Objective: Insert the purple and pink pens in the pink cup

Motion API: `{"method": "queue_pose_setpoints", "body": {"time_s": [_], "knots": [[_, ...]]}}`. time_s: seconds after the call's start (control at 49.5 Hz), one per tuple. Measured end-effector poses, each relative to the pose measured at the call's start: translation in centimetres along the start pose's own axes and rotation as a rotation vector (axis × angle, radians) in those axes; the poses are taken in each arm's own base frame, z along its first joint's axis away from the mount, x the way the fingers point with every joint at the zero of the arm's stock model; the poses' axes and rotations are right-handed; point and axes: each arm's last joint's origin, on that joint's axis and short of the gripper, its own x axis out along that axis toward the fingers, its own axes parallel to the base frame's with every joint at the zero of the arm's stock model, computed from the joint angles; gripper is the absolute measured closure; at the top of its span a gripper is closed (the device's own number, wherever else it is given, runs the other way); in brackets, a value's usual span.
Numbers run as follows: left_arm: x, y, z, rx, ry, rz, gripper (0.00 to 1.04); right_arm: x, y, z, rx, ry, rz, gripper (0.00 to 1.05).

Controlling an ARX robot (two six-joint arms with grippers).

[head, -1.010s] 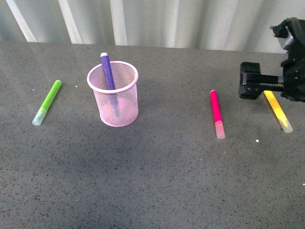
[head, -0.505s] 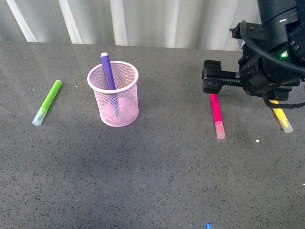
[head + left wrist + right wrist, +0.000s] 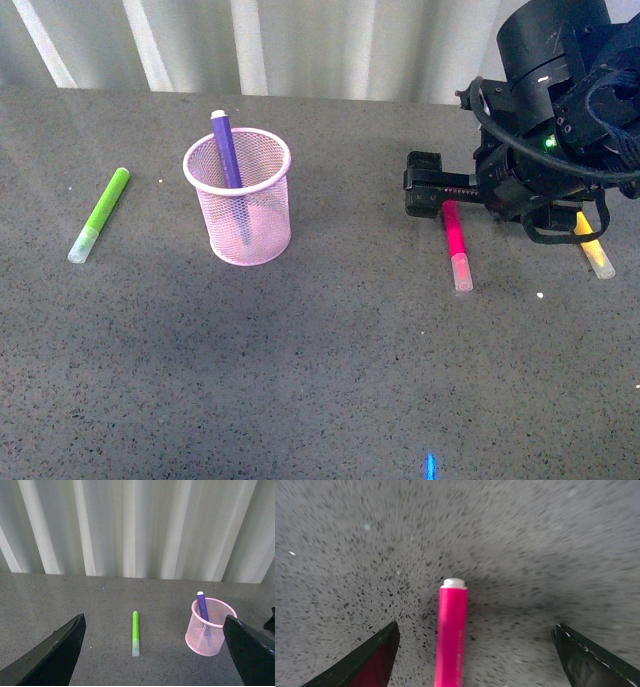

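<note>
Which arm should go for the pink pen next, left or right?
Right. Its open gripper hangs just over the pink pen, fingers either side of it in the wrist view. The left gripper is far off, facing the green marker and pink cup.

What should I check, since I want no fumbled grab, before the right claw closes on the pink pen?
1. Right claw open: ok, its fingers are spread wide.
2. Pink pen between the fingers: ok, though slightly off centre, and flat on the table.
3. Claw low enough to grip: cannot tell, no view shows its height over the pen.
4. Yellow marker out of the grab: ok, it lies apart from the pink pen, partly hidden by the arm.
5. Pink cup ready: ok, upright, and most of its mouth is free.
6. Purple pen done: ok, it stands in the cup, leaning on the rim.
</note>
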Motion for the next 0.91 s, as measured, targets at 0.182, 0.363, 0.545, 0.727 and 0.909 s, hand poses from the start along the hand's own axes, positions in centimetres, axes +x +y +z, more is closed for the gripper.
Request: {"method": "queue_pose_setpoints", "body": {"time_s": [0.182, 0.363, 0.545, 0.727, 0.909], "knots": [[0.0, 0.0, 0.0, 0.0, 0.0, 0.0, 0.07, 0.31, 0.21, 0.13, 0.002, 0.019, -0.011, 0.21], [0.0, 0.0, 0.0, 0.0, 0.0, 0.0, 0.07, 0.41, 0.14, 0.07, 0.011, 0.024, -0.005, 0.49], [0.0, 0.0, 0.0, 0.0, 0.0, 0.0, 0.07, 0.46, 0.22, 0.07, 0.018, 0.026, 0.021, 0.74], [0.0, 0.0, 0.0, 0.0, 0.0, 0.0, 0.07, 0.47, 0.2, 0.07, 0.02, 0.008, 0.034, 0.92], [0.0, 0.0, 0.0, 0.0, 0.0, 0.0, 0.07, 0.12, 0.01, 0.09, 0.005, -0.07, 0.035, 0.93]]}}
